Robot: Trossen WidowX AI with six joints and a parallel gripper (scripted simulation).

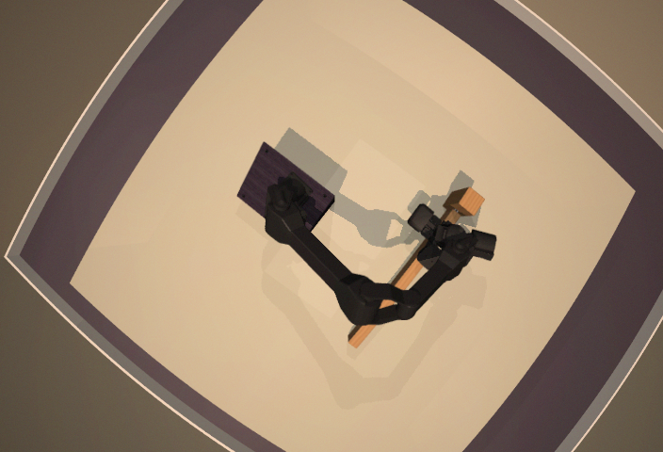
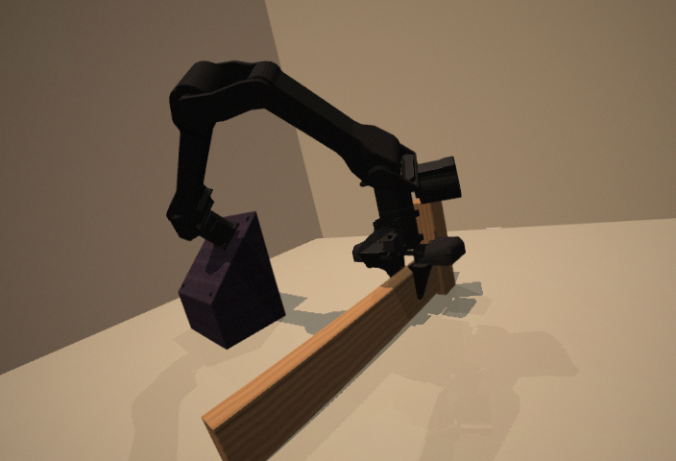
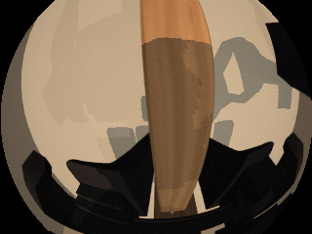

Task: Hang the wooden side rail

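Below me the long orange-brown wooden side rail runs straight away up the middle, its near stretch shaded, its far end bright. My black parallel-jaw gripper clamps it, one dark finger pressing each side, over the beige table.

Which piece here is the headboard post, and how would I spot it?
Follow the long wooden rail up from its near end on the table. Just past the end effector clamped on it stands the headboard post, a short upright wooden block, the only wooden piece standing vertically.
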